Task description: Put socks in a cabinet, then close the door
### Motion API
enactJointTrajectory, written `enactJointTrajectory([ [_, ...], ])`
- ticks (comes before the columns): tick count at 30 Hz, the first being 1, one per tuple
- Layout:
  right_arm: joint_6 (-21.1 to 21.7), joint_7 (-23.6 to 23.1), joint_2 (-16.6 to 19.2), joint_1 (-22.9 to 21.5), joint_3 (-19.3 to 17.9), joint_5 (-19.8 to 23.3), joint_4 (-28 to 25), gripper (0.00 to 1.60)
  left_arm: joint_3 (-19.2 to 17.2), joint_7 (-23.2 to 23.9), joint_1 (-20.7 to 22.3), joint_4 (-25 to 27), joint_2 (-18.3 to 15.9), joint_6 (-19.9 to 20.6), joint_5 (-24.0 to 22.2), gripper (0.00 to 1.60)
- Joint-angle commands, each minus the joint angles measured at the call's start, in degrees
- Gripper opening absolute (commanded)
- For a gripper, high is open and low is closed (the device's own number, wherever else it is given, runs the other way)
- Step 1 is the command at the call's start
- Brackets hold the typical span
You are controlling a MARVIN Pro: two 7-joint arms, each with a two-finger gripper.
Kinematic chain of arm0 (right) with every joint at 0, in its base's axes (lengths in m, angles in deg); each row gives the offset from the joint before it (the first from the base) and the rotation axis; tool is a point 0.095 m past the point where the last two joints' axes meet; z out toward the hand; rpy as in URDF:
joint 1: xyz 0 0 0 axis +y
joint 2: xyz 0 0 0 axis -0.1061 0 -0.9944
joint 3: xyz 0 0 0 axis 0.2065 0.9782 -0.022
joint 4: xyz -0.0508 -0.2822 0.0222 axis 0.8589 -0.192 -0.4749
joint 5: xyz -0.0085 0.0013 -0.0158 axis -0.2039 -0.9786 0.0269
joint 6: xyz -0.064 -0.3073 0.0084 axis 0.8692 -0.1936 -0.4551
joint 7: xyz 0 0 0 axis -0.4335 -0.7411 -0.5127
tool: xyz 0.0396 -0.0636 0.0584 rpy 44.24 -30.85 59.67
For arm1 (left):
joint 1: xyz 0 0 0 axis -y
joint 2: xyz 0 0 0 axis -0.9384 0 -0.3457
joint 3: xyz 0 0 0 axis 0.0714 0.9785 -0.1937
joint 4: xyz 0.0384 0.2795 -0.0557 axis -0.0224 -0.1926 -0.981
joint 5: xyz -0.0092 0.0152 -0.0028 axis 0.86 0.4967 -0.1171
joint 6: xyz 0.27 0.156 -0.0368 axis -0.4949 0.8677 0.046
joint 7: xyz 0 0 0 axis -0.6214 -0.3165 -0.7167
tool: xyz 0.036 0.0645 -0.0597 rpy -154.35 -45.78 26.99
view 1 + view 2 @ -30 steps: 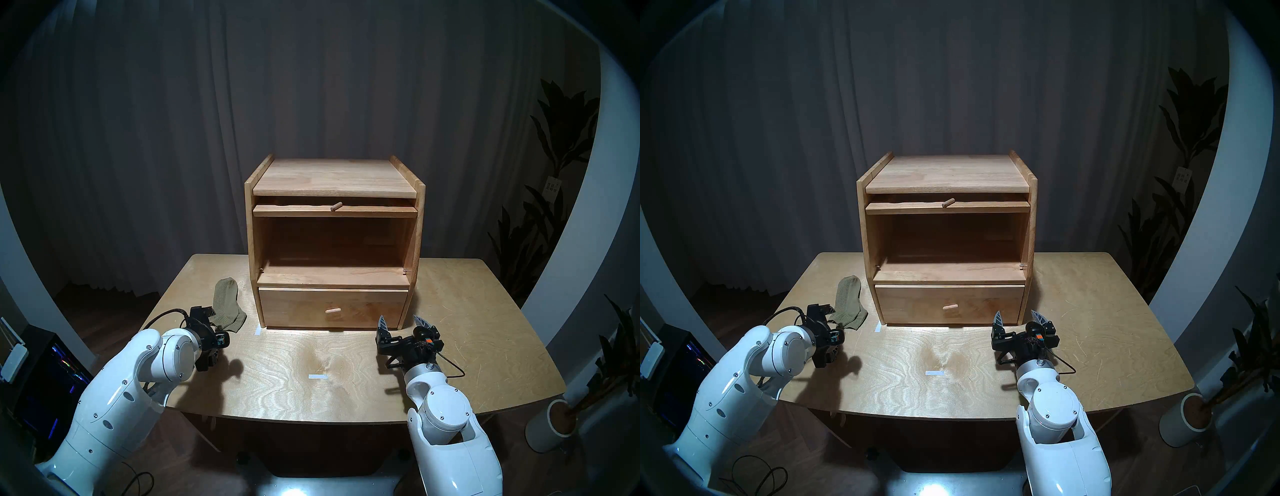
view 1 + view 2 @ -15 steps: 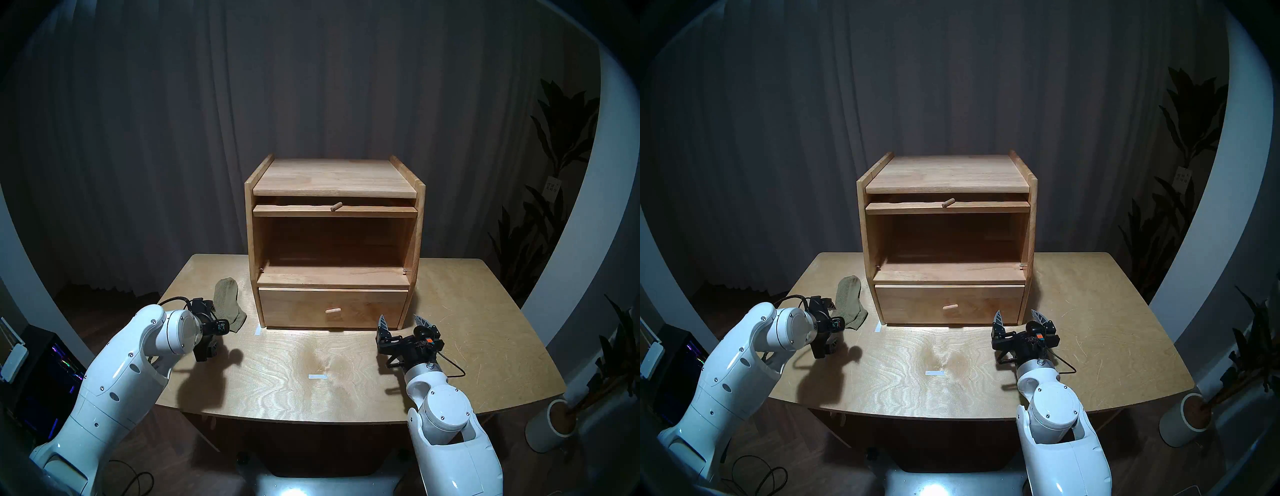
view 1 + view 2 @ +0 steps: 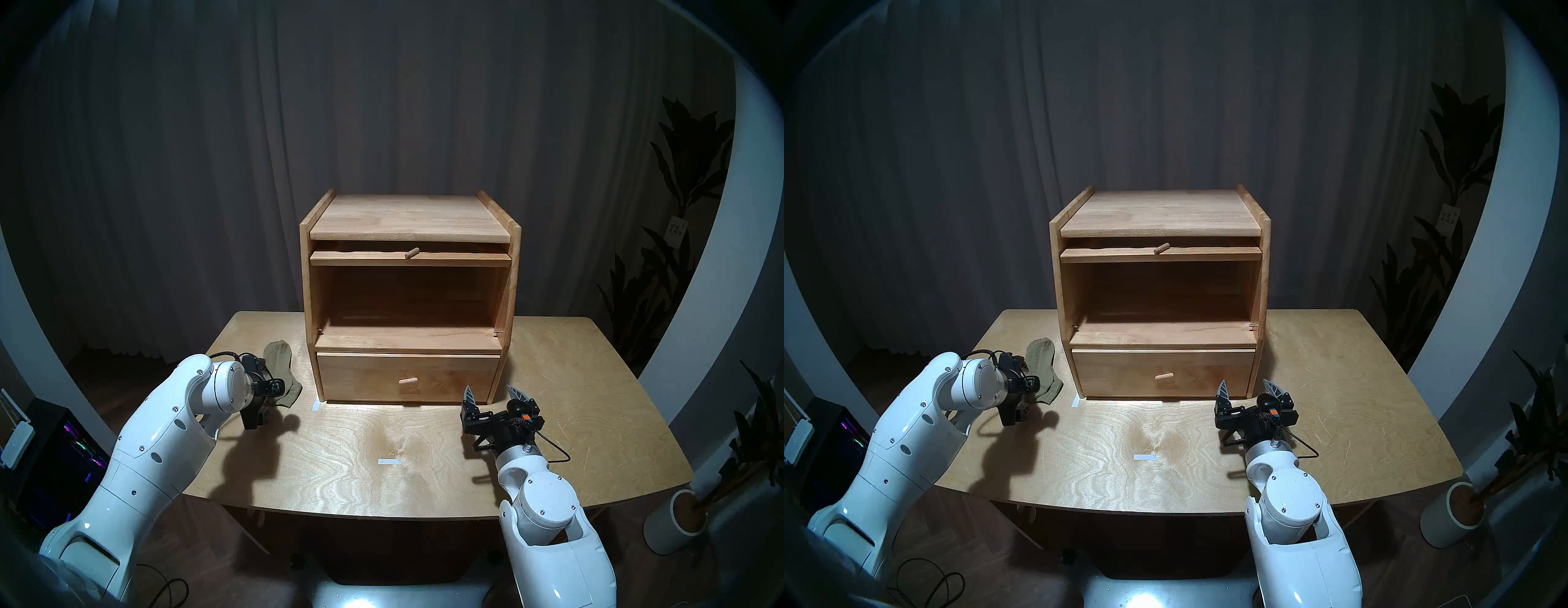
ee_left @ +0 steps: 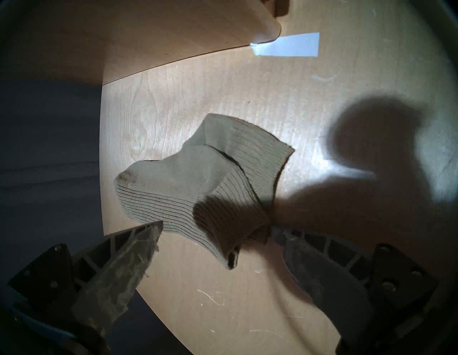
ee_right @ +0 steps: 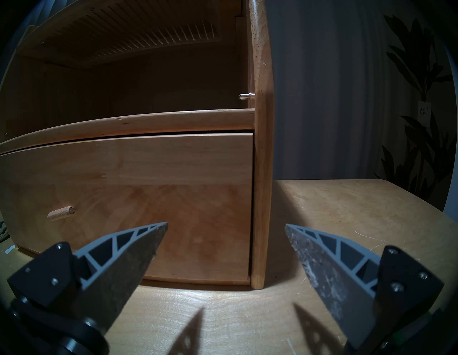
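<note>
While the right gripper stays open, the left gripper, fingers spread, has reached the socks.

Dim room, lit tabletop, hard shadows, dark fisheye rims.

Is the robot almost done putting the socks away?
Not yet, it's only starting. Done: the door is already up, so the cabinet is open, nothing visible inside. Happening now: the left claw is open right above the socks, which lie on the table beside the cabinet. The right claw waits open near the drawer. Left: grab the socks, put them inside, close the door.
</note>
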Motion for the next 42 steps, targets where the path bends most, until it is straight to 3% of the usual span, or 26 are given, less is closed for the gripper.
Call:
enactJointTrajectory([
  [1, -0.2, 0.13, -0.06, -0.07, -0.09, 0.01, -1.51, 1.6, 0.6, 5.59, 0.65, -0.38, -0.26, -0.79, -2.25, 1.6],
  [7, -0.21, 0.12, -0.06, -0.09, -0.09, 0.01, -1.49, 1.6, 0.84, 8.35, -0.93, 0.68, -1.86, -2.05, -2.97, 1.6],
  [12, -0.22, 0.12, -0.06, -0.09, -0.09, 0.01, -1.48, 1.6, 0.89, 0.78, -1.67, -1.27, -0.81, -2.83, -0.55, 1.6],
  [15, -0.22, 0.12, -0.06, -0.09, -0.09, 0.01, -1.48, 1.6, 0.97, -1.13, -0.9, -3.26, 0.06, -2.51, -0.31, 1.6],
  [27, -0.21, 0.12, -0.06, -0.09, -0.09, 0.01, -1.49, 1.6, 2.67, -5.63, 2.71, -9.69, 2.62, -4.61, 0.32, 1.6],
  [34, -0.23, 0.12, -0.06, -0.11, -0.09, 0.01, -1.45, 1.6, 1.9, -6.31, 2.51, -11.05, 3.64, -5.61, -1.55, 1.6],
  [35, -0.25, 0.11, -0.06, -0.12, -0.09, 0.01, -1.42, 1.6, 0.91, -5.64, 1.69, -10.76, 3.72, -6.23, -3.63, 1.6],
  [36, -0.26, 0.11, -0.06, -0.14, -0.09, 0.02, -1.4, 1.6, -0.1, -5.18, 1.12, -10.51, 4.01, -6.24, -5.28, 1.45],
  [37, -0.26, 0.11, -0.06, -0.14, -0.09, 0.02, -1.39, 1.6, -0.3, -4.82, 0.79, -10.2, 3.94, -6.34, -5.8, 0.42],
  [38, -0.27, 0.1, -0.06, -0.15, -0.09, 0.02, -1.38, 1.6, -0.93, -4.36, 0.33, -9.96, 4.06, -6.48, -7.13, 0.0],
  [42, -0.27, 0.1, -0.06, -0.15, -0.09, 0.01, -1.37, 1.6, -2.46, -4.91, -1.9, -8.48, 3.85, -7.02, -9.31, 0.0],
])
